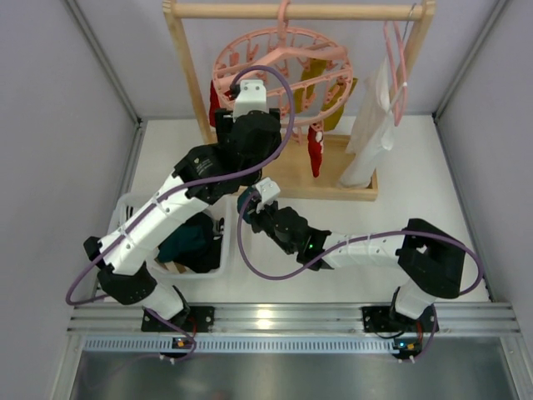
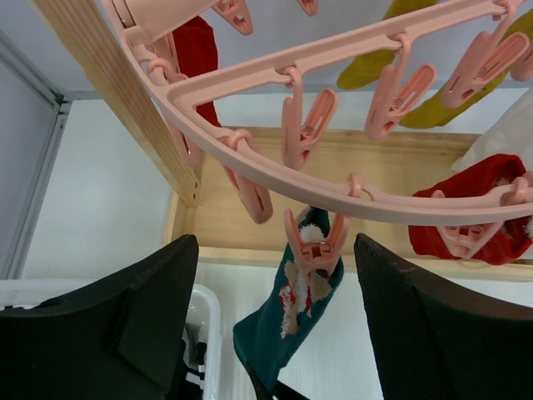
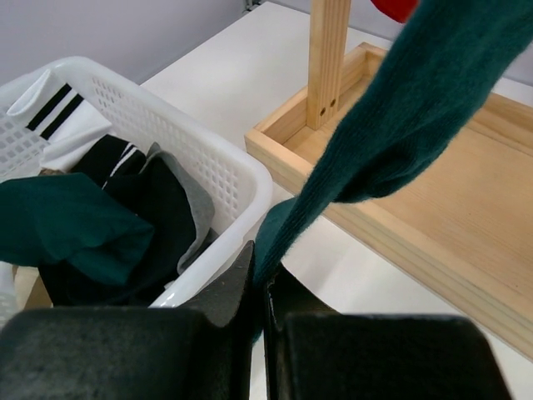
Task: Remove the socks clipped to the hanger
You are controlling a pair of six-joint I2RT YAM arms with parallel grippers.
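The left arm (image 1: 166, 208) reaches up and forward from its base, wrist raised under the round pink hanger (image 2: 250, 162). The left gripper (image 2: 275, 250) stands wide open, its 2 fingers (image 2: 125, 325) either side of 1 pink clip (image 2: 315, 246), touching nothing. That clip bites the top of the teal sock (image 2: 287, 321), which hangs below the ring. The right arm (image 1: 366, 246) lies low, stretched leftward. The right gripper (image 3: 265, 271) is clenched on the sock's lower end, just beside the white basket (image 3: 225, 167). A red sock (image 2: 475, 200) hangs from the ring nearby.
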